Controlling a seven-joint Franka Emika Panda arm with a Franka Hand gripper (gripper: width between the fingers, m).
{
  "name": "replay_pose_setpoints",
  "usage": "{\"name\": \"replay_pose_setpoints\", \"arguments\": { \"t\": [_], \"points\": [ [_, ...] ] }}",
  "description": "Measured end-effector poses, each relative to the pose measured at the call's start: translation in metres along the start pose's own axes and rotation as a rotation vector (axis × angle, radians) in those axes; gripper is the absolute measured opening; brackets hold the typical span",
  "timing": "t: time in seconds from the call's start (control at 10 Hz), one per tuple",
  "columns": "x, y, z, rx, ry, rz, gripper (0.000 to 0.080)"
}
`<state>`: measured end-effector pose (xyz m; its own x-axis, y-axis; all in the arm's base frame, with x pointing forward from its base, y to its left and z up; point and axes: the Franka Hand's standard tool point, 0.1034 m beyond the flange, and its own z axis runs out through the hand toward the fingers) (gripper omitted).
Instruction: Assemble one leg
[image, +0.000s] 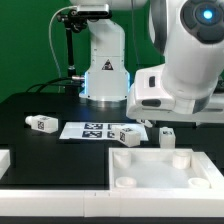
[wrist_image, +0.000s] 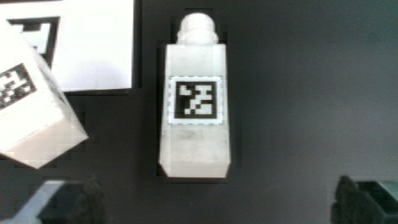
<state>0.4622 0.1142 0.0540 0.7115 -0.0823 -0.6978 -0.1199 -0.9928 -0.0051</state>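
A leg (wrist_image: 196, 105), a small white block with a square tag on its top face and a rounded peg at one end, lies flat on the black table directly under my gripper (wrist_image: 214, 205). My dark fingertips (wrist_image: 63, 203) stand wide apart on either side of the leg's near end, above it and not touching it; the gripper is open and empty. A second leg (wrist_image: 36, 100) lies tilted beside it. In the exterior view the first leg (image: 167, 134) sits below the arm's white hand (image: 165, 95), the second (image: 130, 134) is at the marker board's edge, and a third (image: 42, 123) lies at the left.
The marker board (image: 92, 129) lies on the table mid-scene; its corner shows in the wrist view (wrist_image: 98, 45). A large white recessed tray-like part (image: 160, 170) fills the front. Another white part (image: 5, 160) is at the front left. The robot base (image: 103, 75) stands behind.
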Motion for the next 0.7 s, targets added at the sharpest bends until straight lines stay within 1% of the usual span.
{"name": "replay_pose_setpoints", "arguments": {
  "t": [0.1,0.3,0.4,0.5,0.6,0.7],
  "points": [
    [0.001,0.001,0.001,0.000,-0.018,0.003,0.0648],
    [0.002,0.001,0.002,0.000,-0.015,0.003,0.0648],
    [0.000,0.000,0.008,-0.005,-0.039,0.014,0.0648],
    [-0.004,-0.006,0.014,-0.012,-0.072,0.013,0.0648],
    [-0.010,-0.006,0.016,-0.019,-0.146,0.012,0.0648],
    [-0.003,-0.006,0.015,-0.018,-0.140,0.012,0.0648]
  ]
}}
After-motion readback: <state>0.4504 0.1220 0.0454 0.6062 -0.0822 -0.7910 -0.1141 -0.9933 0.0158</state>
